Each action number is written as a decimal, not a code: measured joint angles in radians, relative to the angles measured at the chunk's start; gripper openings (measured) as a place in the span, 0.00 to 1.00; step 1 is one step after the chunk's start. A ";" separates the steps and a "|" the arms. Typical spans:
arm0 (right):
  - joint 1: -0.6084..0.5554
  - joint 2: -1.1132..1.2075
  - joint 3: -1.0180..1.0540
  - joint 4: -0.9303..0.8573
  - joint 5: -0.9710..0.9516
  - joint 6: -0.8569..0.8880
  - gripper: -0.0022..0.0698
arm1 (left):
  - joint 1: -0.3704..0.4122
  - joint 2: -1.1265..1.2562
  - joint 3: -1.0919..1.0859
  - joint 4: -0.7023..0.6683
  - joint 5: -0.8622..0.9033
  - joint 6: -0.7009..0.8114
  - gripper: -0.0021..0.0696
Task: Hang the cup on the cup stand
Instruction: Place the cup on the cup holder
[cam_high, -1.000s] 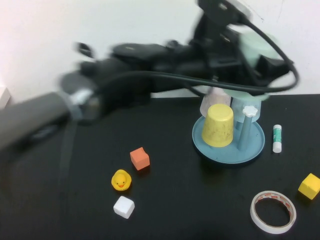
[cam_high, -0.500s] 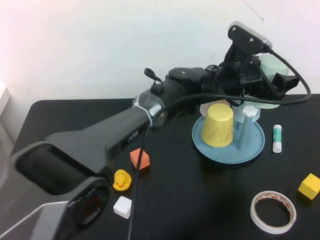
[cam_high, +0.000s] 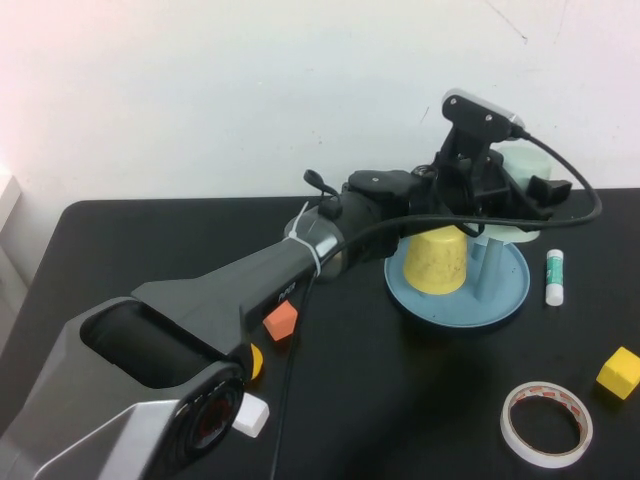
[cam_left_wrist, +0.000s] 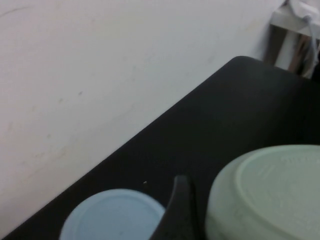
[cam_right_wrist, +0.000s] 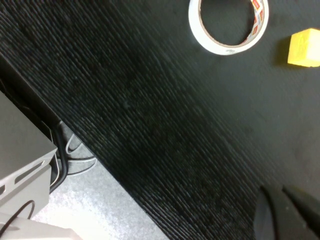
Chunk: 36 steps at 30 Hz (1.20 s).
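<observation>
Currently the placing step: the left tool (cam_high: 520, 185) hangs over the far right of the cup stand (cam_high: 500, 310), clamped on the mint cup (cam_high: 527, 166), which is held upside down, base up, above a peg and apparently not seated yet. Next move, I'd judge: line the cup's mouth over the free peg (cam_high: 490, 268), lower it, then let go. Risk is clipping the yellow cup (cam_high: 436, 260) already inverted on the stand just beside it.

Cup is smooth pale plastic, tapered, no handle; left wrist view shows its flat round base (cam_left_wrist: 270, 192) and a light blue cup (cam_left_wrist: 114, 216) base alongside. Stand is a round shallow blue tray with upright pegs. Tabletop (cam_high: 400, 400) is matte black.

Right tool (cam_right_wrist: 287, 212) is parked near the tabletop's edge, near the tape roll (cam_right_wrist: 229, 25); its tips look closed together, holding nothing.
</observation>
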<state>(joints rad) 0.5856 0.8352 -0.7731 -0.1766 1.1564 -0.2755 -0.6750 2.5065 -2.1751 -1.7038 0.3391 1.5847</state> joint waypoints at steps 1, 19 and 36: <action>0.000 0.000 0.000 0.000 0.000 0.000 0.03 | 0.000 0.002 0.000 0.000 -0.010 0.000 0.83; 0.000 0.000 0.000 0.000 0.000 0.002 0.03 | -0.002 0.040 -0.001 -0.005 -0.010 -0.017 0.83; 0.000 0.000 0.000 0.000 0.000 0.002 0.03 | -0.003 0.040 -0.001 -0.005 -0.006 -0.017 0.98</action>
<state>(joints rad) 0.5856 0.8352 -0.7731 -0.1766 1.1564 -0.2738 -0.6775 2.5466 -2.1760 -1.7083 0.3331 1.5680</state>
